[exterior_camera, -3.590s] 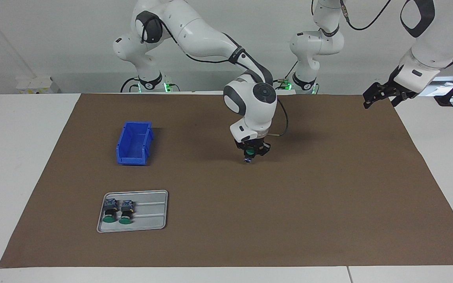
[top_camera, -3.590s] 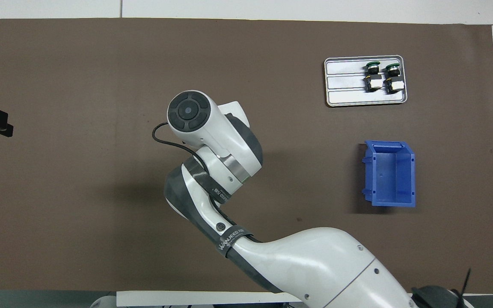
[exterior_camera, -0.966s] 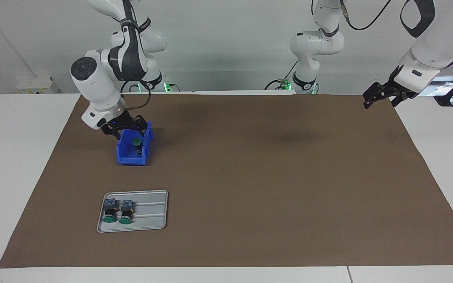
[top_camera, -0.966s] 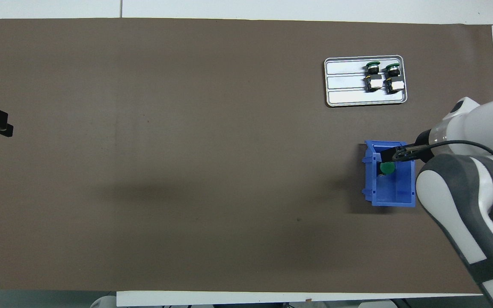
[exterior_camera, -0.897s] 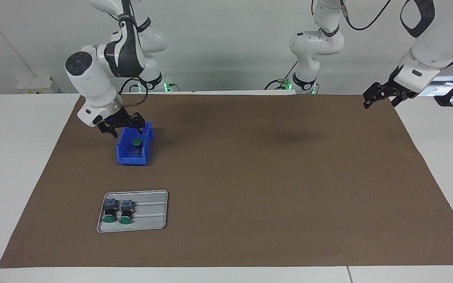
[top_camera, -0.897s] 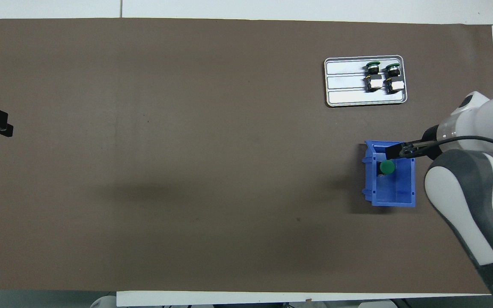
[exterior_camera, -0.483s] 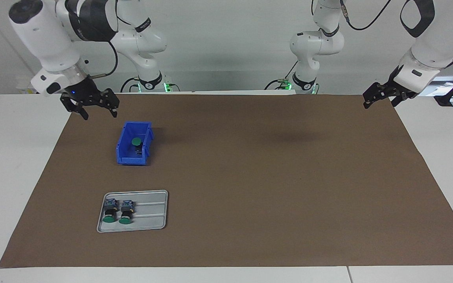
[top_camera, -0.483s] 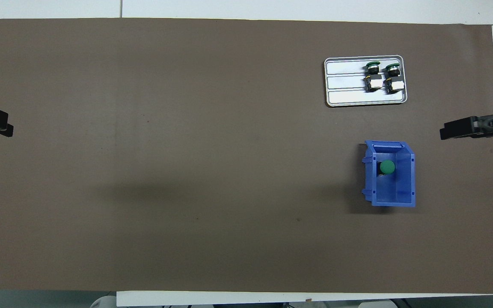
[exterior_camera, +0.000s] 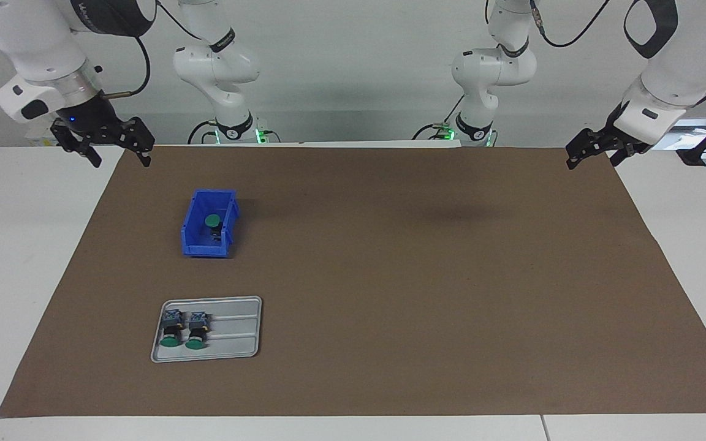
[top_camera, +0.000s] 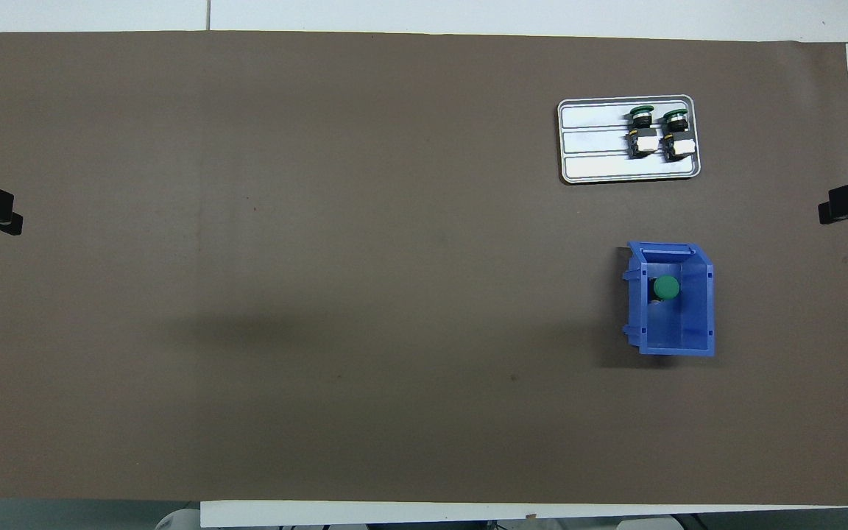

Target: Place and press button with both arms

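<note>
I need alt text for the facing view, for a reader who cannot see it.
A green-capped button stands in a blue bin on a brown mat; two more buttons lie on a metal tray. The right gripper and left gripper hang open and empty over the mat's corners.

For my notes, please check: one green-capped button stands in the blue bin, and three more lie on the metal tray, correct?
Not quite: the metal tray holds two buttons, not three, as the facing view shows. One button does stand in the blue bin.
</note>
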`<state>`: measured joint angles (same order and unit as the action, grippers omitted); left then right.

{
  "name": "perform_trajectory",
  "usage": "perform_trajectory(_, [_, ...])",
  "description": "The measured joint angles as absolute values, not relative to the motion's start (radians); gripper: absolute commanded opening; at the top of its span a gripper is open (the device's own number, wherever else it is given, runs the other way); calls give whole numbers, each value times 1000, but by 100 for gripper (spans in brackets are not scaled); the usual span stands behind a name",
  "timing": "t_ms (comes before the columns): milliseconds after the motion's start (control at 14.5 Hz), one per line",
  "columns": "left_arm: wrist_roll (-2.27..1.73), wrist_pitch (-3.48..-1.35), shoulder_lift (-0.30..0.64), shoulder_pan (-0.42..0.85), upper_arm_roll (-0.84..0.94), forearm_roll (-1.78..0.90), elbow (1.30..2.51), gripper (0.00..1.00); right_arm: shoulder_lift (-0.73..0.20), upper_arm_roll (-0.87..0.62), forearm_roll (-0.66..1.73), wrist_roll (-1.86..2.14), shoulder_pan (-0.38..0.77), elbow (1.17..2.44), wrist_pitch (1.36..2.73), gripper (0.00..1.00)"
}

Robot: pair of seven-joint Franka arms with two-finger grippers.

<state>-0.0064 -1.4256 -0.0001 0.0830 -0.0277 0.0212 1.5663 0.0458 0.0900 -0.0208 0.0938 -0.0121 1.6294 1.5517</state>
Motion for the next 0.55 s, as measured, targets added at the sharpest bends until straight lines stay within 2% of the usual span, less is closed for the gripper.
perform_trajectory(552, [-6, -1431, 0, 84, -25, 21, 1566, 100, 28, 87, -21, 94, -17, 1627, 1552, 99])
